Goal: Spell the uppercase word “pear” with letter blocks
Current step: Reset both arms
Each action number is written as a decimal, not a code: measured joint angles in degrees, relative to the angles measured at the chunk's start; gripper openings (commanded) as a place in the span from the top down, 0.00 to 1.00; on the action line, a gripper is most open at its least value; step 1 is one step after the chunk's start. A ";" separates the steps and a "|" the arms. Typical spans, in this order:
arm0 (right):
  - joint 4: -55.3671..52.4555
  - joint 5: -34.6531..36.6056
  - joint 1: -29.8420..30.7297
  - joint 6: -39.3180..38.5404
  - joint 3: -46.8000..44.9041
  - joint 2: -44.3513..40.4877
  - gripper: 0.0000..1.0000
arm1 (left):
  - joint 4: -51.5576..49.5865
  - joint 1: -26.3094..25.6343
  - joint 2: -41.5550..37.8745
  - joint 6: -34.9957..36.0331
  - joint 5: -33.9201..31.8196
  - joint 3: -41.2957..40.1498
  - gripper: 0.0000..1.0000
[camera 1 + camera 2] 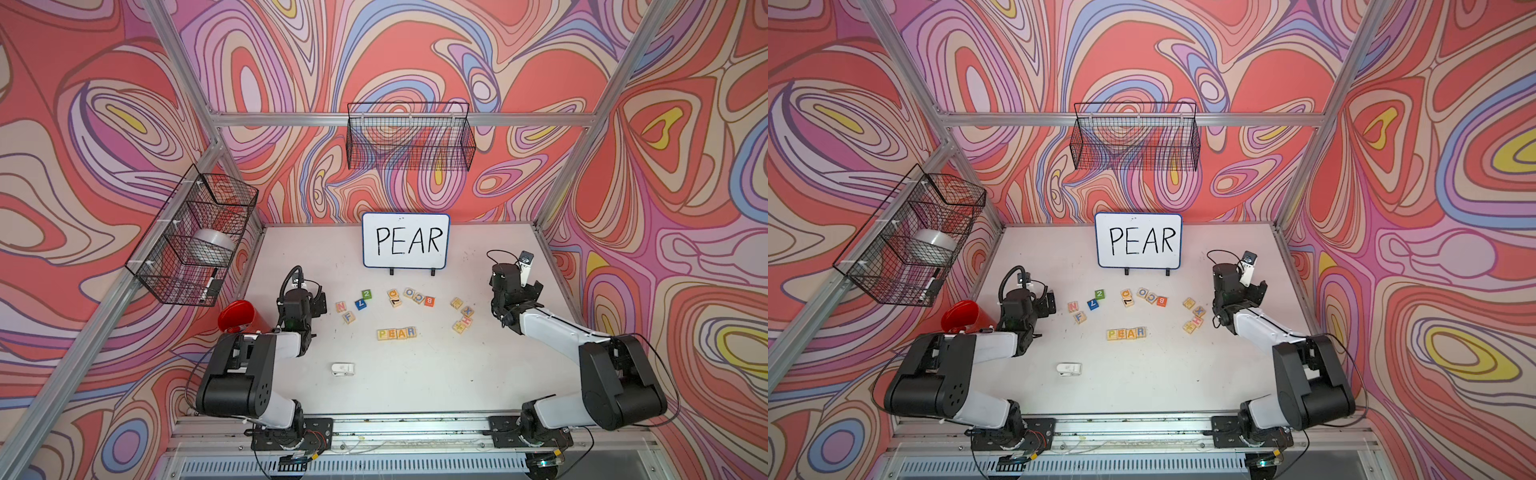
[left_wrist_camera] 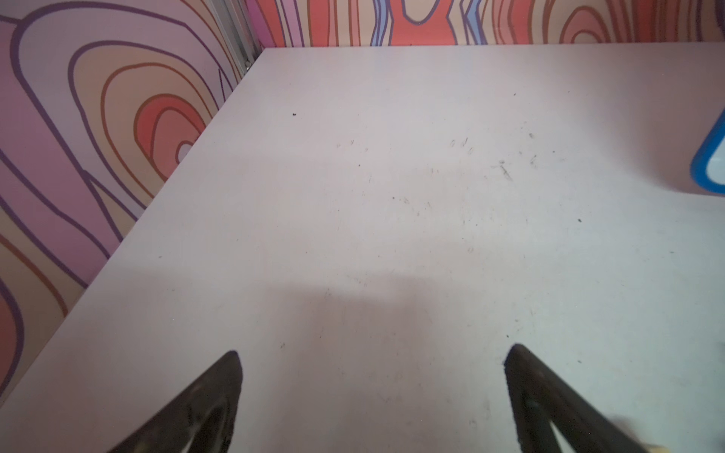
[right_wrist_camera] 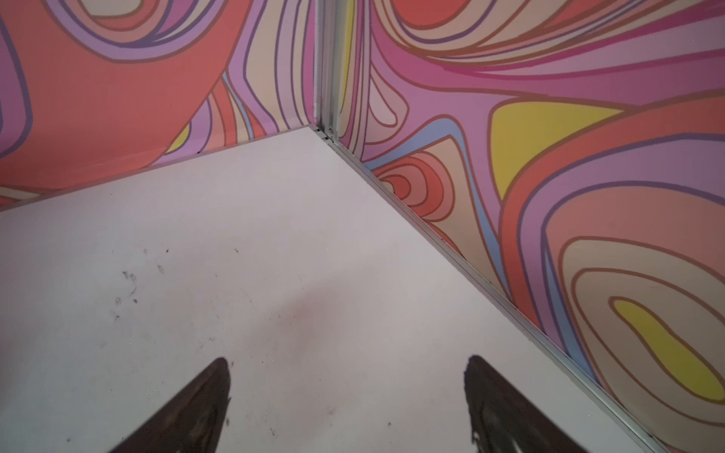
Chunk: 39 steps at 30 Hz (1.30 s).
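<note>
Left gripper gaped wide, empty, over bare surface. Right gripper likewise wide and empty, near a corner. Letter blocks lay touching in a row reading PEAR, mid-surface, between the arms, near the whiteboard.

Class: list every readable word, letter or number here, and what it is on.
"PEAR": whiteboard
"PEAR": letter blocks
"N": red-print cube
"F": blue-print cube
"2": green cube
"7": blue cube
"B": orange cube
"X", "H": two rightmost cubes
Remaining cubes: too blurred to read.
</note>
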 measured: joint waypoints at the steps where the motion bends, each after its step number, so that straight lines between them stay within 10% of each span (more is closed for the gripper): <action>1: 2.75 -1.33 -0.15 -1.44 -0.94 1.40 0.03 | 1.11 0.00 0.39 0.04 0.44 -0.76 0.00; 14: 29.75 -12.76 -2.38 -13.79 -9.55 10.03 0.04 | 5.11 0.00 0.61 1.51 4.90 -1.31 0.00; 39: 40.61 -29.05 -9.70 -12.33 -12.33 13.94 0.02 | 5.60 0.00 0.61 1.29 3.56 -1.29 0.00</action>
